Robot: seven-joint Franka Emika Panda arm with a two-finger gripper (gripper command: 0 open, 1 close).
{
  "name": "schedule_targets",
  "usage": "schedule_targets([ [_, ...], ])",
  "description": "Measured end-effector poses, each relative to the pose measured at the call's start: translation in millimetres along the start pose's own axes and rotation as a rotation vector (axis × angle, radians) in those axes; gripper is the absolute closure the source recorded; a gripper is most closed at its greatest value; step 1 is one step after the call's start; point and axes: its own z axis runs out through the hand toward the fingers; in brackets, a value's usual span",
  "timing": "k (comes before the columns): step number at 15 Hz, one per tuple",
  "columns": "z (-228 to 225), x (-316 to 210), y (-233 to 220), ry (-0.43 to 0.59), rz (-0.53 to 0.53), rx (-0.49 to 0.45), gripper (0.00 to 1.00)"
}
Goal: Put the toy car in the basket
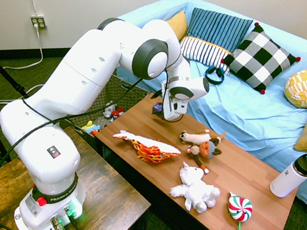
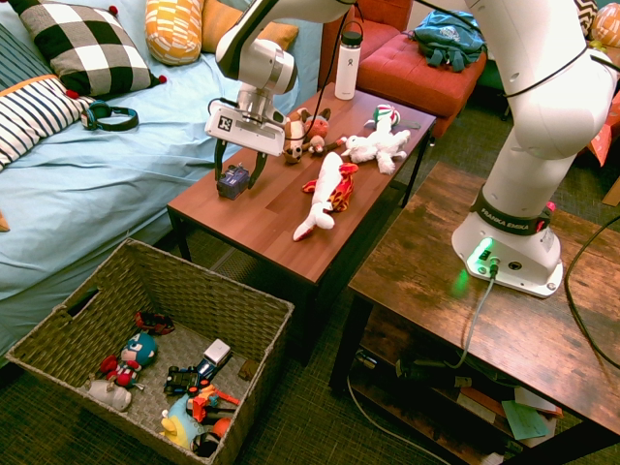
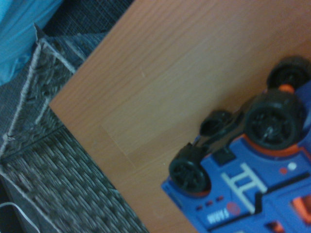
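Note:
The toy car (image 2: pixel 232 181) is a small blue boxy toy with black wheels, lying on its side on the wooden coffee table (image 2: pixel 262 218) near its corner on the sofa side. In the wrist view the toy car (image 3: pixel 248 184) fills the lower right over the table top. My gripper (image 2: pixel 238 167) hangs right over it, open, with one finger on each side of the car. From the other side the gripper (image 1: pixel 163 109) hides most of the toy car (image 1: pixel 157 108). The basket (image 2: pixel 254 373), large and woven, sits on the floor beyond the table's end and holds several toys.
On the table lie an orange-and-white fish plush (image 2: pixel 327 194), a brown plush (image 1: pixel 202 145), a white plush (image 1: pixel 194 190) and a striped lollipop toy (image 1: pixel 239 209). A white bottle (image 1: pixel 295 174) stands at the far corner. The blue-covered sofa (image 2: pixel 87 184) with headphones (image 2: pixel 108 117) runs along the table.

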Motion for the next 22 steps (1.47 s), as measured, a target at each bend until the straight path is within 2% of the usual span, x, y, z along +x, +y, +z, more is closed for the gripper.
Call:
schedule_targets([
  [4,-15.5,18.3,-9.4,-0.006,0.014,0.059,0.00],
  [8,-0.1,38.2,-19.0,-0.007,0.028,0.057,0.00],
  [9,-0.5,40.1,-21.4,-0.008,0.027,0.057,1.00],
  [13,-3.0,36.0,-28.2,0.004,0.021,0.046,1.00],
  [17,3.5,25.1,-31.0,0.025,0.020,-0.017,1.00],
  [22,-0.3,7.3,-41.3,0.121,0.062,-0.104,1.00],
])
